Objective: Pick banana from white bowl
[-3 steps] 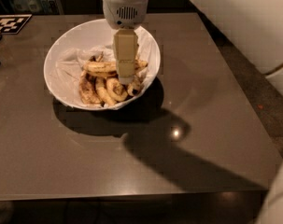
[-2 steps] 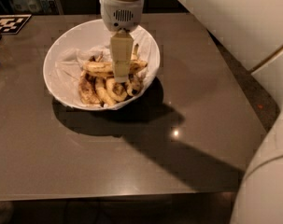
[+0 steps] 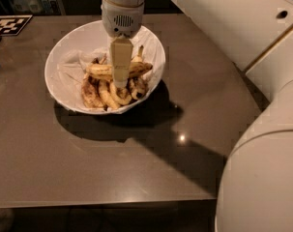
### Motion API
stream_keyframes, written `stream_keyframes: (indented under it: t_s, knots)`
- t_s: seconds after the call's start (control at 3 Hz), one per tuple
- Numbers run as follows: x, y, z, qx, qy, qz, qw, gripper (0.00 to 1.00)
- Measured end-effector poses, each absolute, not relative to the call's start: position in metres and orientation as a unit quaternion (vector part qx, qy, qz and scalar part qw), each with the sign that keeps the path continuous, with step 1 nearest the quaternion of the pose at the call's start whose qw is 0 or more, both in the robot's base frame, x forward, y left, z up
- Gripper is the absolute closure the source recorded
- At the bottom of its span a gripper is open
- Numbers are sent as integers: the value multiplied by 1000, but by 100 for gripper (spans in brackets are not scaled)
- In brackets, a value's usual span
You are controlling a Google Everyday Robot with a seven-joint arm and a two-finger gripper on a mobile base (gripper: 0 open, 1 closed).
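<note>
Slightly leftward since the earlier frames, the tool now hangs straight down into the white bowl in the upper left of the frame, while the robot's pale arm has swelled to fill the lower right. The banana now shows on both sides of the tool, where before it showed mostly to the left.

It lies nearly level across the top of the heap, above the shorter blotched bananas and the crumpled paper lining. The tool crosses the banana's middle and hides it there. Seen edge-on as one slab, the tool gives no view of whether it is closed on the fruit; I cannot tell.

By my judgement the step in hand is the grasp itself, at or just before closing. The next move calls for a firm hold at mid-length, then a straight lift clear of the rim, so the banana neither tips nor drags its neighbours onto the desk.
</note>
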State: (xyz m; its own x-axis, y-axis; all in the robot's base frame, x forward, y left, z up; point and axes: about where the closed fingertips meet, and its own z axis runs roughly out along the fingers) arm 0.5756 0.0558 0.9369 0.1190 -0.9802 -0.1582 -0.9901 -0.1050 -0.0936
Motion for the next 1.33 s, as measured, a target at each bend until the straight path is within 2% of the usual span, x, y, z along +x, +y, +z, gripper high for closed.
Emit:
stream_keyframes:
  t_s: [0.33,0.67,1.0,1.33]
  knots:
    - [580,58,924,-738,669,41,77,29]
    - [582,56,914,-734,674,51,68,30]
    - [582,50,912,-730,678,50,67,48]
    - [578,43,910,-726,682,50,68,72]
